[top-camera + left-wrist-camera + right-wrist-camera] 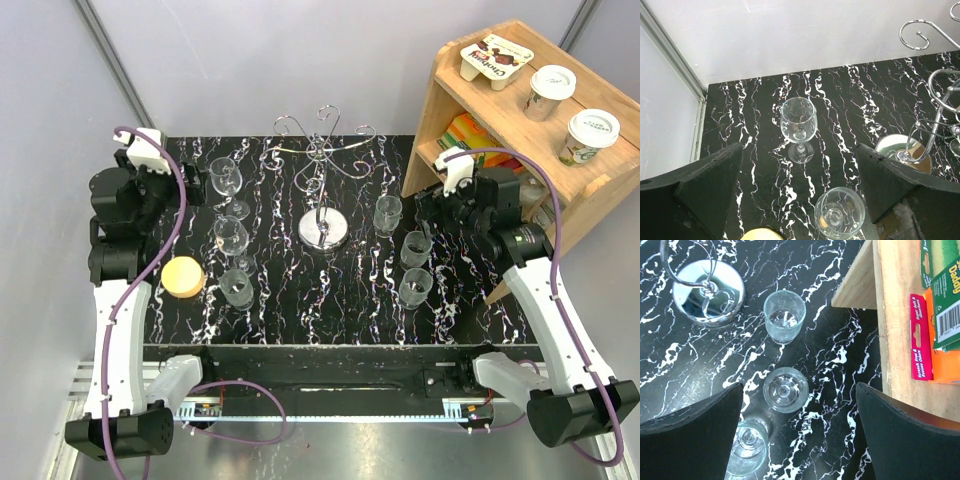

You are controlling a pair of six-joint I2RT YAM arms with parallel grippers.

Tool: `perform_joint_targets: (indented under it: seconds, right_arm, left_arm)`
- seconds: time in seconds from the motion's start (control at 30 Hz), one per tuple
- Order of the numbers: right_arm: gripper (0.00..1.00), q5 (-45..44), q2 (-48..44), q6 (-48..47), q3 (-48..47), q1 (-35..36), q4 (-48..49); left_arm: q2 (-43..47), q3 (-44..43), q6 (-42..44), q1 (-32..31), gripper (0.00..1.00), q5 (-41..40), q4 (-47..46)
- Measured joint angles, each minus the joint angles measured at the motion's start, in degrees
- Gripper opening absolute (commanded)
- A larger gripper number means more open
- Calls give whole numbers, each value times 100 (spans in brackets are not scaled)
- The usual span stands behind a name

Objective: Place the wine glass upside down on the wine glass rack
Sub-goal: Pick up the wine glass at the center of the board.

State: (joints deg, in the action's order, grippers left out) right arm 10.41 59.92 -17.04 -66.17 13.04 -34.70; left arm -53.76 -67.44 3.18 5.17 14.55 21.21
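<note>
Two stemmed wine glasses and a short stemless glass stand upright in a row on the left of the black marbled table: the far one (225,178) (798,120), the middle one (231,235) (839,212) and the near one (237,287). The chrome wine glass rack (323,228) stands mid-table with nothing on its curled arms (325,130) (920,35); its disc base (900,147) (707,292) shows in both wrist views. My left gripper (198,182) (800,187) hovers open above the left glasses, holding nothing. My right gripper (425,207) (800,432) hangs open and unloaded over the right side.
Three shorter clear glasses (387,212) (414,248) (415,287) stand right of the rack, also seen as a ribbed glass (784,315) and two others (785,389) (747,447). A yellow disc (183,276) lies near left. A wooden shelf (500,110) (895,315) with cups and sponge packs (940,300) stands at right.
</note>
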Motion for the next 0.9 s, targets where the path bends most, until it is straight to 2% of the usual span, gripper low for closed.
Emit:
perform_joint_targets:
  seconds: [0.13, 0.37, 0.6, 0.9]
  right_arm:
    - [99, -243, 98, -103, -57, 7, -109]
    - [94, -544, 664, -109, -15, 11, -251]
    - [76, -785, 789, -72, 299, 15, -286]
    - [70, -809, 1294, -129, 691, 15, -232]
  left_arm:
    - [-7, -85, 116, 0, 99, -15, 223]
    - [-177, -114, 313, 0, 99, -2, 573]
    - [-210, -114, 426, 0, 99, 68, 654]
    - [-210, -114, 501, 0, 99, 151, 654]
